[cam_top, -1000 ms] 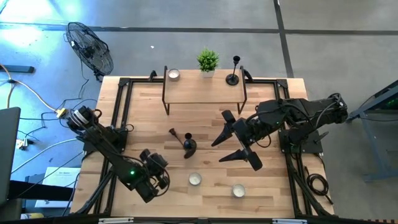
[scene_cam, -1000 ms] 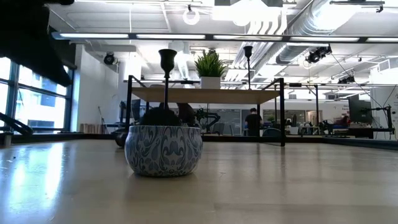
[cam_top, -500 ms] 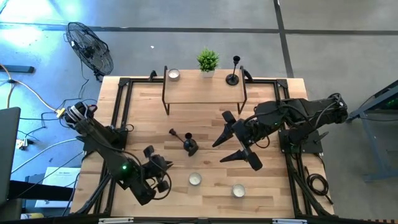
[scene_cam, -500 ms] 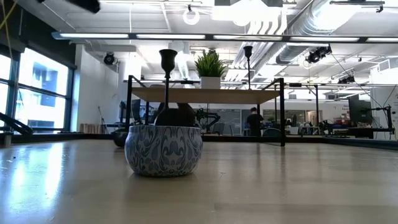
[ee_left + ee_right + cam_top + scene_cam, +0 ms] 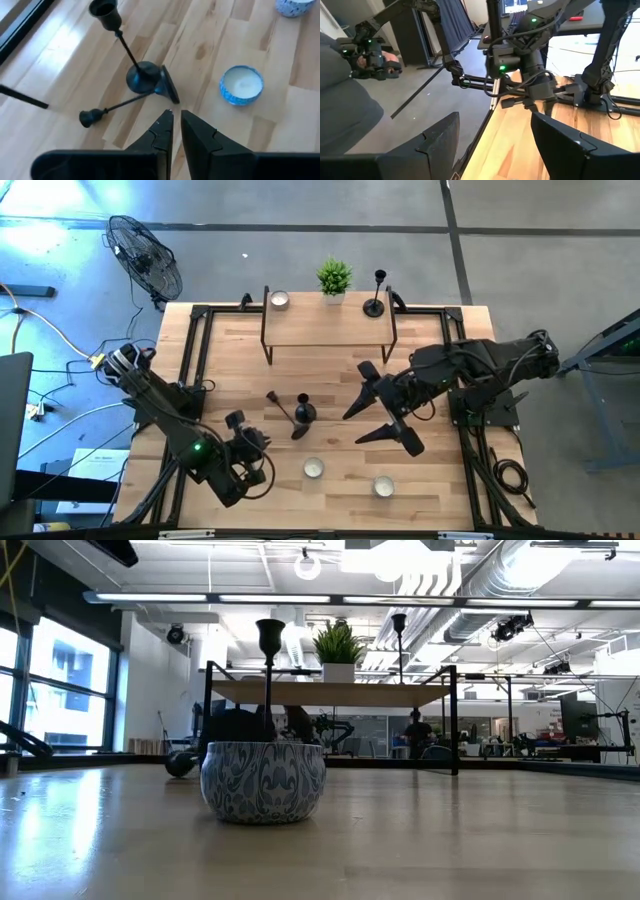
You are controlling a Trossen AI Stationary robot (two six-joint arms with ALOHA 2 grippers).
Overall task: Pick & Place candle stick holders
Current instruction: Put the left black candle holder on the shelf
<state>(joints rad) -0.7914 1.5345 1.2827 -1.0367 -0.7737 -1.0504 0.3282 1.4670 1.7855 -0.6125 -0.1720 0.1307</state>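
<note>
My left end effector [image 5: 176, 116], fingers nearly closed, hovers near the fallen holder [image 5: 125, 102] mid-worktop; I should open wider, then straddle its stem squarely.

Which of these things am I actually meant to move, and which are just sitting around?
Job:
- shelf candlestick, upright
- mid-table candlestick, upright
- toppled candlestick, lying against it

Lying about:
- shelf tealight
- near tealight
- far-right tealight
- potted plant
- fan, on the floor
</note>
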